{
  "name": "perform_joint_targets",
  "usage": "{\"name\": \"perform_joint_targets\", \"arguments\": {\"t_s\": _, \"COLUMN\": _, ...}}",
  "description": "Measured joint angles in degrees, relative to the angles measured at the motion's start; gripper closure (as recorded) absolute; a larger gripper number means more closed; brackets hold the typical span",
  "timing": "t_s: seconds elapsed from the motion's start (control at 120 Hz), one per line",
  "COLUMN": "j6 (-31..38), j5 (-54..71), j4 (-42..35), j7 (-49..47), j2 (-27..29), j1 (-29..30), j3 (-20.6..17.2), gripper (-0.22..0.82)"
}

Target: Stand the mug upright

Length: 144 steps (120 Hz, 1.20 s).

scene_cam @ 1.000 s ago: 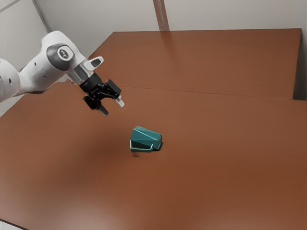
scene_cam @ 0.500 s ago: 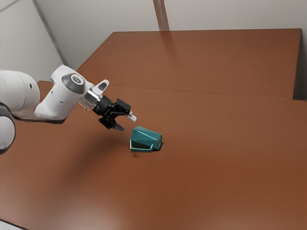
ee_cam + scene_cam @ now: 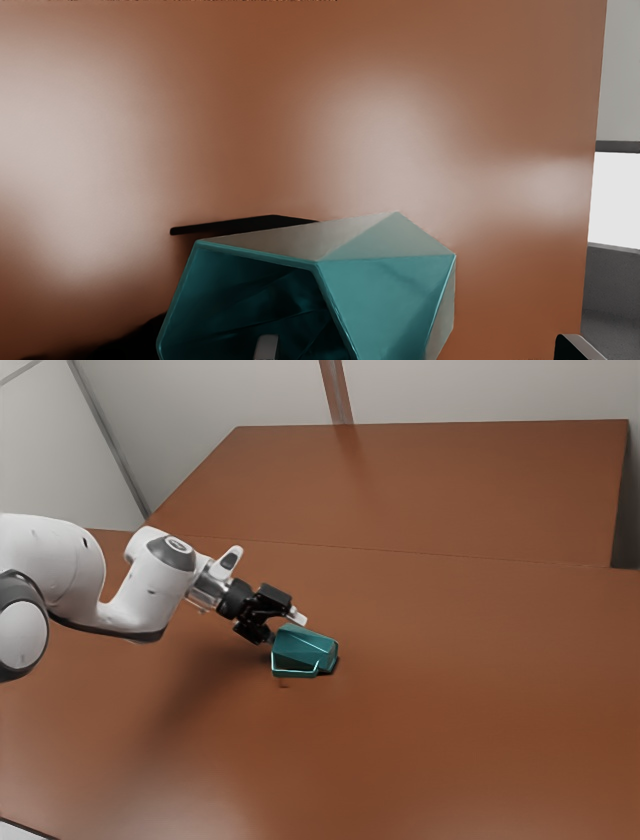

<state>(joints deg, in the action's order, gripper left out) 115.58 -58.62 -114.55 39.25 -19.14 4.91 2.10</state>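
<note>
Since the arm [image 3: 152, 592] has reached in from the exterior view's left, its gripper [image 3: 284, 628] has come down from the upper left of the frame to the mug's edge, just left of centre, so the approach looks nearly done and a grasp seems the next step. Right beside it the teal mug [image 3: 305, 652] lies where it lay, on its side on the brown table [image 3: 460, 660], so the righting itself has yet to begin. What the exterior view leaves hard to read, the wrist view settles in part: the fingers stand wide apart with nothing gripped, one finger [image 3: 267, 347] in line with the mug's open mouth, the other [image 3: 567, 350] out past its outer side. I cannot tell whether the first is inside the rim or only in front of it; closing too soon could push the mug away or roll it
</note>
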Motion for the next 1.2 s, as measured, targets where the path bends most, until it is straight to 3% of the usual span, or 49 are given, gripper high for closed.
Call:
{"name": "perform_joint_targets", "arguments": {"t_s": 0.2, "j6": -0.3, "j5": -2.3, "j4": 0.0, "j7": 2.7, "j2": 0.0, "j1": 0.0, "j3": -0.1, "gripper": 0.49}}
{"name": "perform_joint_targets", "arguments": {"t_s": 0.367, "j6": -1.3, "j5": -3.1, "j4": 0.1, "j7": 4.4, "j2": 0.5, "j1": 0.0, "j3": -0.2, "gripper": 0.67}}
{"name": "perform_joint_targets", "arguments": {"t_s": 0.592, "j6": -2.6, "j5": -3.2, "j4": 0.1, "j7": 6.0, "j2": 1.9, "j1": 0.0, "j3": -0.7, "gripper": 0.75}}
{"name": "perform_joint_targets", "arguments": {"t_s": 0.767, "j6": -3.5, "j5": -0.3, "j4": 0.4, "j7": 5.2, "j2": 7.1, "j1": -0.2, "j3": -0.9, "gripper": 0.77}}
{"name": "perform_joint_targets", "arguments": {"t_s": 0.942, "j6": -3.7, "j5": 20.0, "j4": 4.8, "j7": -0.5, "j2": 11.2, "j1": -0.3, "j3": -2.3, "gripper": 0.77}}
{"name": "perform_joint_targets", "arguments": {"t_s": 1.2, "j6": -1.3, "j5": 47.8, "j4": 8.0, "j7": -11.1, "j2": 11.8, "j1": -0.4, "j3": -5.8, "gripper": 0.78}}
